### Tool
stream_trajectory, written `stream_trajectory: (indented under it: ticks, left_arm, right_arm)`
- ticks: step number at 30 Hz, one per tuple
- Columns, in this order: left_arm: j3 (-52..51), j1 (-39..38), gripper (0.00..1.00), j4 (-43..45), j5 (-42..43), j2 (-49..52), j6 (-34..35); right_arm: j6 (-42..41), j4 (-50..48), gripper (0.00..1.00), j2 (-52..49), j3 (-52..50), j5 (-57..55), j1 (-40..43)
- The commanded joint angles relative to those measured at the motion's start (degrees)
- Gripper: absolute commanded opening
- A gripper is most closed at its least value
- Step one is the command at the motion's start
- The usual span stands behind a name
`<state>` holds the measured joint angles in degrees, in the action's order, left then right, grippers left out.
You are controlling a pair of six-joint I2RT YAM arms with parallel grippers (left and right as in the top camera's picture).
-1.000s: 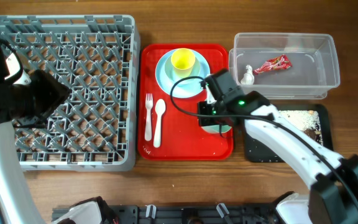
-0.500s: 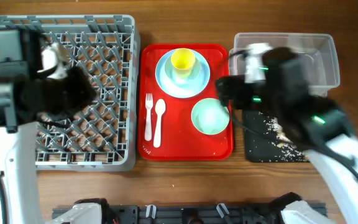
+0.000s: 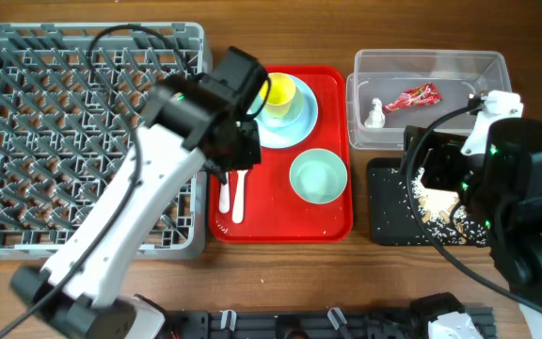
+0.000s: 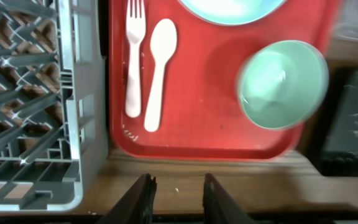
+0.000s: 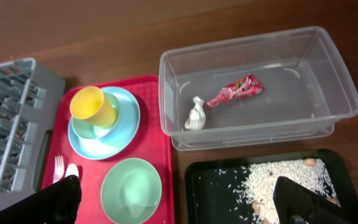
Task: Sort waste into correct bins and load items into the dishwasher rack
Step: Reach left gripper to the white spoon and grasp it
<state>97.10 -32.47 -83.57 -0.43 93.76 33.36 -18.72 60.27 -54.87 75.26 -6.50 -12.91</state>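
On the red tray (image 3: 280, 221) stand a light blue plate (image 3: 299, 122) with a yellow cup (image 3: 277, 90) on it, a pale green bowl (image 3: 318, 176), and a white fork (image 4: 133, 56) and spoon (image 4: 157, 68). My left gripper (image 4: 178, 199) hovers over the tray's left side near the cutlery, fingers slightly apart and empty. The red wrapper (image 5: 238, 91) and white scrap (image 5: 194, 115) lie in the clear tub (image 5: 347, 87). Pale food scraps (image 5: 278, 177) cover the black tray (image 5: 207, 193). Above that tray my right gripper (image 5: 182, 202) stands wide open, empty.
The grey dishwasher rack (image 3: 64, 141) fills the table's left side, its right wall close to the red tray. My left arm (image 3: 149, 207) crosses the rack's front right corner. The tub and black tray sit right of the red tray.
My left arm swung from over the rack to the tray's left side. My right gripper let go of the green bowl, opened wide and drew back over the black tray.
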Motion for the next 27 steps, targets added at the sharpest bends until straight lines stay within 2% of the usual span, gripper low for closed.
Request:
stream_trajectory:
  ticks: [1,4,11,16,22,27]
  left_arm:
    - [-3.2,-0.3,0.24,3.1,-2.2,5.9,0.5]
    - [-4.9,-0.3,0.21,5.2,-2.3,9.3,0.5]
    - [-15.3,-0.3,0.30,15.6,-4.3,11.0,0.1]
    - [-19.3,-0.2,0.30,19.1,-4.4,11.0,0.1]
    - [-21.4,-0.6,0.32,21.8,-4.6,11.1,0.2]
    - [-27.7,-0.2,0.32,29.5,-4.6,11.1,0.2]
  right_arm:
    - [0.7,0.0,1.00,-2.9,0.1,-1.2,0.2]
    - [0.7,0.0,1.00,-6.3,0.1,-1.2,0.2]
    - [0.7,0.0,1.00,-18.8,0.1,-1.2,0.2]
    - [0.7,-0.9,1.00,-29.6,0.1,-1.2,0.2]
    - [0.7,-10.4,1.00,-39.6,0.1,-1.2,0.2]
    - [0.7,-19.4,1.00,-44.9,0.1,-1.2,0.2]
